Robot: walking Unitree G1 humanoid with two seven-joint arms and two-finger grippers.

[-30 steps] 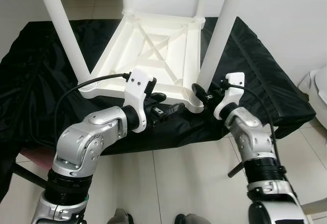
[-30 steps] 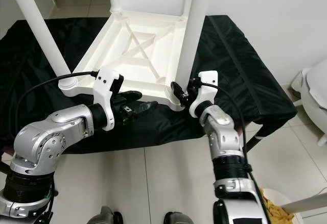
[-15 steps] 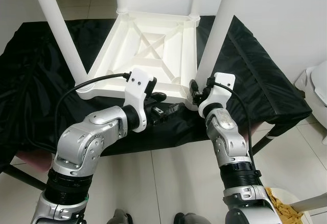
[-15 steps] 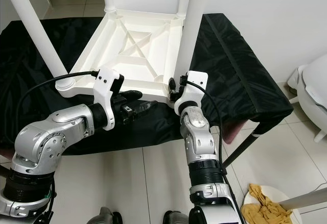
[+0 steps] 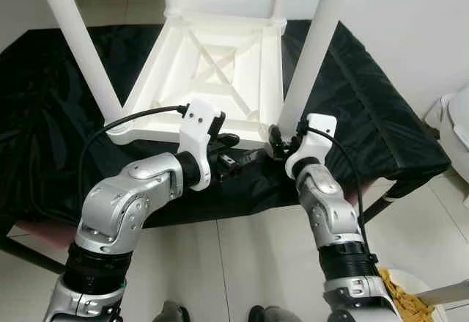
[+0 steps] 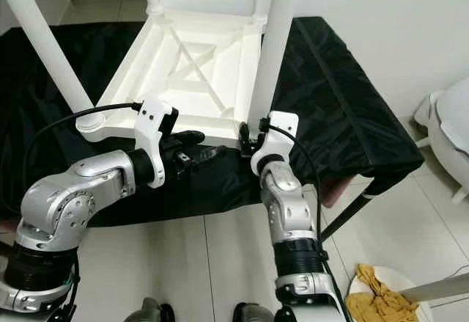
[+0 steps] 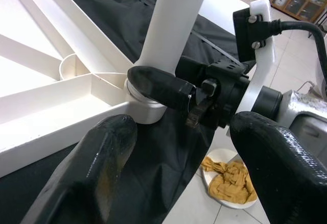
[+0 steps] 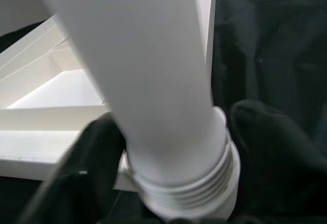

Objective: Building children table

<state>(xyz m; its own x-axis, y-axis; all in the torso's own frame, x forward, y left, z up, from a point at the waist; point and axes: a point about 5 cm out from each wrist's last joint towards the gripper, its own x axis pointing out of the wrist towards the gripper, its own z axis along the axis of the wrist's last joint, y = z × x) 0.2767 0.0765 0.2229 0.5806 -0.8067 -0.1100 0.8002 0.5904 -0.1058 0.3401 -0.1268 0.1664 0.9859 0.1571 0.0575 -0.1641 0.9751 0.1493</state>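
A white children's table (image 5: pixel 212 65) lies upside down on a black cloth (image 5: pixel 44 116), its legs pointing up. My right gripper (image 5: pixel 277 135) is at the base of the near right leg (image 5: pixel 308 58). In the right wrist view its fingers (image 8: pixel 97 157) sit on both sides of the leg (image 8: pixel 153 81), just above the threaded collar, and stand open around it. My left gripper (image 5: pixel 242 149) hovers open by the table's front edge, left of that leg. Nothing is between its fingers (image 7: pixel 102 152). The near left leg (image 5: pixel 77 43) stands at the other front corner.
The cloth-covered stand ends just in front of me, with tiled floor below. A yellow rag (image 6: pixel 374 293) lies in a white dish on the floor at my right. A white fixture (image 5: pixel 454 124) stands at the far right. The stand's dark leg (image 5: pixel 381 205) slants down beside my right arm.
My right gripper has turned a little at the base of the near right leg. The left arm has stayed put. The camera has shifted a little.
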